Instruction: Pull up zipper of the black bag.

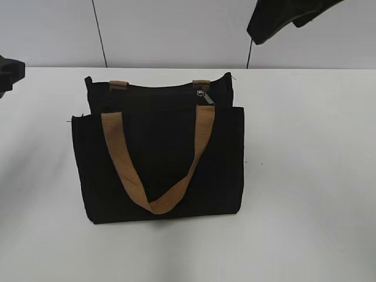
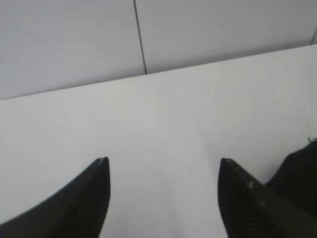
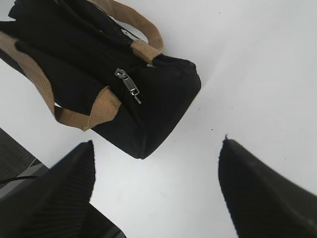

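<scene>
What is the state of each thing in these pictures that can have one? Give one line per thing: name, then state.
black bag: standing upright on the white table, untouched.
zipper: pull tab near one end of the zip line, nothing gripping it.
front handle: flopped over the bag's face.
left gripper: open, empty, beside the bag.
right gripper: open, empty, high up, off to the right of the bag.

White worktop (image 1: 305, 176), smooth, matte. Black bag (image 1: 158, 170) sits directly on it, near middle, front pocket panel toward exterior camera. One tan strap handle (image 1: 155, 170) drapes down front panel. Bag's end (image 3: 163, 114) stands upright on worktop in right wrist view; few tiny dark specks on surface nearby.
</scene>
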Motion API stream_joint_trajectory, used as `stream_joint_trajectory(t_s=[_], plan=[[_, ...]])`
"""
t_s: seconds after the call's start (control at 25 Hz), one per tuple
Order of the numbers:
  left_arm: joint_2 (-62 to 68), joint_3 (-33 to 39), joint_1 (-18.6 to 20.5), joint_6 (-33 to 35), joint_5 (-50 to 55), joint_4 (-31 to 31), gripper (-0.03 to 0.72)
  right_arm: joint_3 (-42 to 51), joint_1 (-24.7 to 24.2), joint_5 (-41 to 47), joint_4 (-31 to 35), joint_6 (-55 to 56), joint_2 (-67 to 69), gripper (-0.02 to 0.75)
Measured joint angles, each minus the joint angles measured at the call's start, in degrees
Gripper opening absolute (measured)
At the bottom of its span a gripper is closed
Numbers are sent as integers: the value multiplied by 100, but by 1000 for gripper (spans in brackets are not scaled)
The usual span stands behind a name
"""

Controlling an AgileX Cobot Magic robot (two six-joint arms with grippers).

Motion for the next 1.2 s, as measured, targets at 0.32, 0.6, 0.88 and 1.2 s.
stream_joint_trajectory(t_s=[0.32, 0.6, 0.88, 1.2], plan=[[577, -11, -673, 3881, 2225, -3911, 507, 957, 0, -262, -116, 10, -537, 587], [-26, -327, -711, 7476, 3398, -7842, 519, 1579, 0, -473, -122, 10, -1032, 587], [-1960, -645, -722, 9242, 4925, -9667, 569, 2948, 0, -555, -151, 4, -2149, 587], [-4195, -650, -722, 9475, 6834, -9933, 570, 5021, 0, -522, -156, 11, -4238, 587]])
